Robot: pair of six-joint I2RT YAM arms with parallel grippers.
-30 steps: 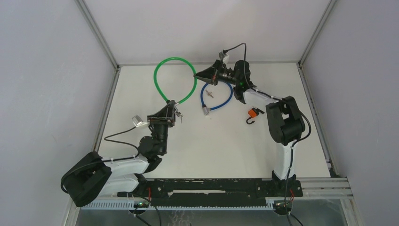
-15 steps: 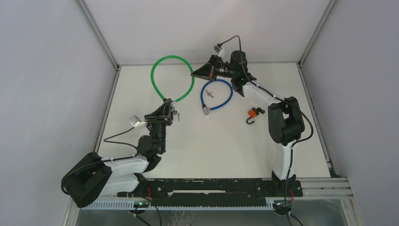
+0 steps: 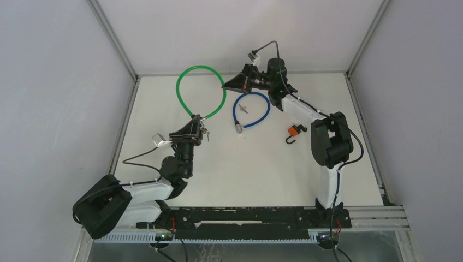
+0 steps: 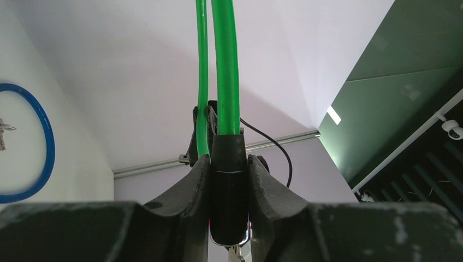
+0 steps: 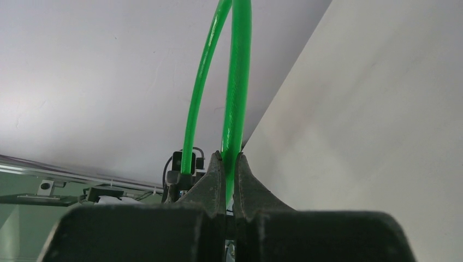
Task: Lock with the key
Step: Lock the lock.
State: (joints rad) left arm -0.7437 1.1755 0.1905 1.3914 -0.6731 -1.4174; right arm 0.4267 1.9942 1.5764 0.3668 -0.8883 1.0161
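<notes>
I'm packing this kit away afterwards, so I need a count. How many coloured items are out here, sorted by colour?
Green cable lock: 1
Blue cable lock: 1
Orange clip: 1
Total: 3

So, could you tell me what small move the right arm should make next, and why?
Probably release the green cable and bring the right gripper to the key hanging at the lock barrel. The left gripper clamps the barrel, the loop looks closed into it, and nothing holds the key yet.
</notes>
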